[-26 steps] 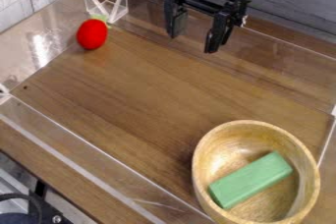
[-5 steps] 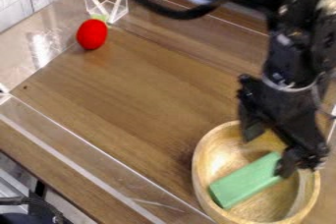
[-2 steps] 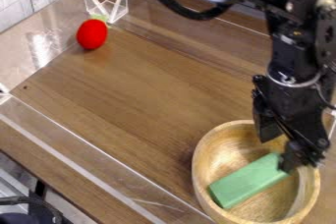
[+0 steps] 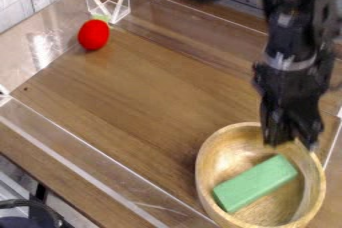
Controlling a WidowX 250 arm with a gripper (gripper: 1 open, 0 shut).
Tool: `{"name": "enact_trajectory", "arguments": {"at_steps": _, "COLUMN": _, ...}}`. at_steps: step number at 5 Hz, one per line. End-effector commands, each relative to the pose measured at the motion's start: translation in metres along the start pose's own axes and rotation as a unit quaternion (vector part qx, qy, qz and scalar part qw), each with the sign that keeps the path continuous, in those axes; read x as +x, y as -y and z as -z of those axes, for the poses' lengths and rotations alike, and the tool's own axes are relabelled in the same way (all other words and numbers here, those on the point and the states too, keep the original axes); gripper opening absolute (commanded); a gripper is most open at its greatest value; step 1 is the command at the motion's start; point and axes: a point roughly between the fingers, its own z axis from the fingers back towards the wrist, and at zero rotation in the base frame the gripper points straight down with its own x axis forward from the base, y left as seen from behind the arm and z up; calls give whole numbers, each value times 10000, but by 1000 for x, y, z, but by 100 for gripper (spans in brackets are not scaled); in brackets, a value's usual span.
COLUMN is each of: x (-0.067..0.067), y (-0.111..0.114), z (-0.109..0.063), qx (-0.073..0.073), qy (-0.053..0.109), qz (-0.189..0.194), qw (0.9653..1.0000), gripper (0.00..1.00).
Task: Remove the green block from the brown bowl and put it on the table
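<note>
Hand [image 4: 293, 132] looks pressed together above the green block [image 4: 255, 183], seemingly gripping nothing; it should spread, then drop squarely into the brown bowl [image 4: 210, 165].

gripper [image 4: 290, 135] pointing down over far rim of brown bowl [image 4: 214, 157], blurred, jaws look pinched together; green block [image 4: 255, 183] lying flat in bowl, just below them; red ball [image 4: 94, 35] far left on table [image 4: 147, 92]
</note>
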Motion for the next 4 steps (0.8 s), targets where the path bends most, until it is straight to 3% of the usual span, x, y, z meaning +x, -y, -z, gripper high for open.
{"name": "enact_trajectory", "arguments": {"at_steps": 1, "x": 4, "y": -7, "z": -20, "qx": 178, "qy": -23, "qz": 18, "qw": 9998, "gripper": 0}}
{"name": "enact_trajectory", "arguments": {"at_steps": 2, "x": 2, "y": -9, "z": -1, "qx": 155, "qy": 5, "qz": -1, "qw": 9999, "gripper": 100}}
{"name": "enact_trajectory", "arguments": {"at_steps": 4, "x": -3, "y": -5, "z": 35, "qx": 109, "qy": 102, "qz": -96, "qw": 9998, "gripper": 100}}
